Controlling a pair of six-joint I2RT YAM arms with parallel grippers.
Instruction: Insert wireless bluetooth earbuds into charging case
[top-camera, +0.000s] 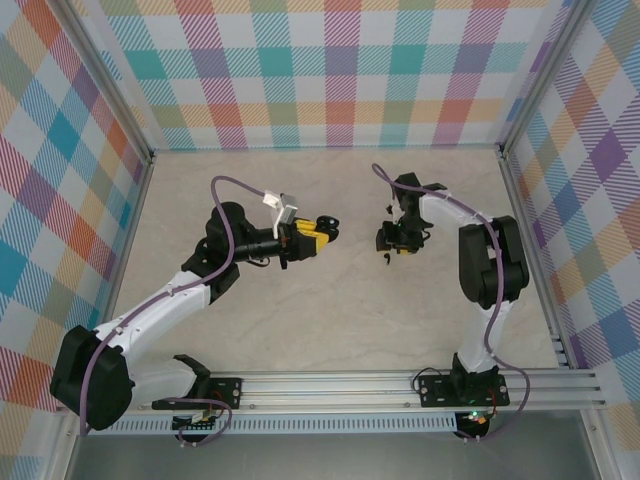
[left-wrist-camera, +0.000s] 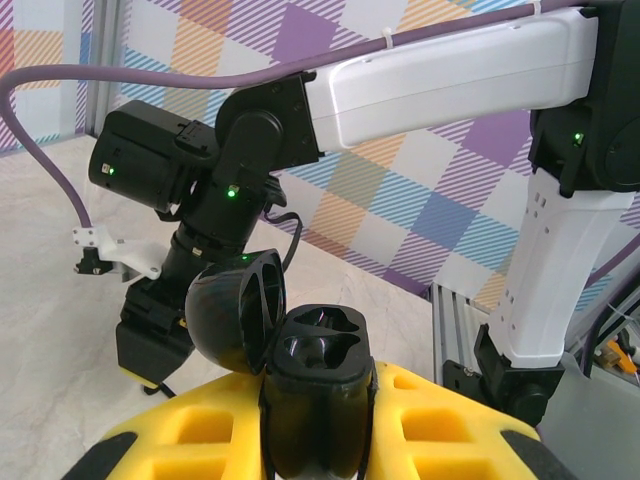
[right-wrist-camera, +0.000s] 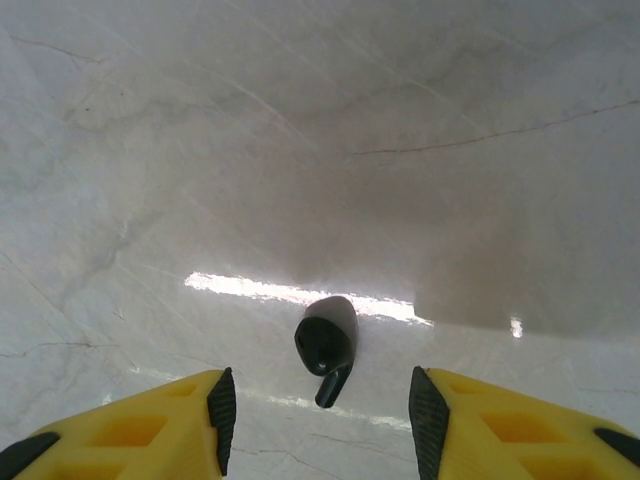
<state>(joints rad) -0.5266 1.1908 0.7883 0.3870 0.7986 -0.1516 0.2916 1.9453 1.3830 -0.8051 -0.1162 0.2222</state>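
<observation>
My left gripper (top-camera: 312, 238) is shut on the black charging case (left-wrist-camera: 315, 385) and holds it upright above the table. The case's lid (left-wrist-camera: 235, 315) is swung open to the left, and both moulded wells are empty. In the top view the case (top-camera: 326, 226) points toward the right arm. My right gripper (right-wrist-camera: 325, 418) is open and hangs low over the marble table. A black earbud (right-wrist-camera: 326, 345) lies on the table just ahead of the gap between the fingers, its stem pointing toward me, and neither pad touches it.
The right arm (left-wrist-camera: 450, 80) crosses the left wrist view, with its wrist (left-wrist-camera: 190, 190) close behind the case lid. Checked walls (top-camera: 320, 70) close in the table on three sides. An aluminium rail (top-camera: 400, 385) runs along the near edge.
</observation>
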